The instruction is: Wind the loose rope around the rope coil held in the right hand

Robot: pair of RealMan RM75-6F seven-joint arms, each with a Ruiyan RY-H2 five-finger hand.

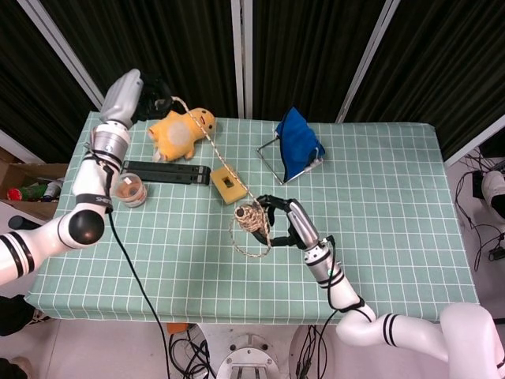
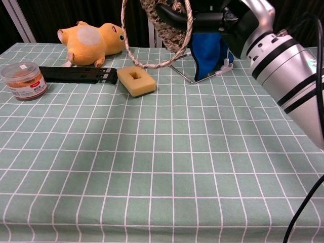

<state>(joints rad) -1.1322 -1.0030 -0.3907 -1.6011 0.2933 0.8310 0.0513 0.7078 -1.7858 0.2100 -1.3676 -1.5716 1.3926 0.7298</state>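
Observation:
The rope coil [image 1: 252, 215] is a mottled brown bundle held above the table by my right hand [image 1: 282, 221], whose dark fingers wrap it from the right. In the chest view the coil [image 2: 163, 20] sits at the top edge, gripped by the same hand [image 2: 207, 17]. A loose strand [image 1: 209, 150] runs taut and diagonally from the coil up to my left hand [image 1: 140, 93], which pinches its end at the far left table corner. A slack loop [image 1: 249, 249] hangs under the coil and shows as the loop [image 2: 152, 64] in the chest view. The chest view does not show the left hand.
On the green checked cloth lie a yellow plush toy [image 1: 183, 130], a black bar [image 1: 166, 171], a yellow sponge block [image 1: 227, 183] and a small jar [image 1: 130, 189]. A blue cloth on a wire stand [image 1: 296, 142] stands behind the coil.

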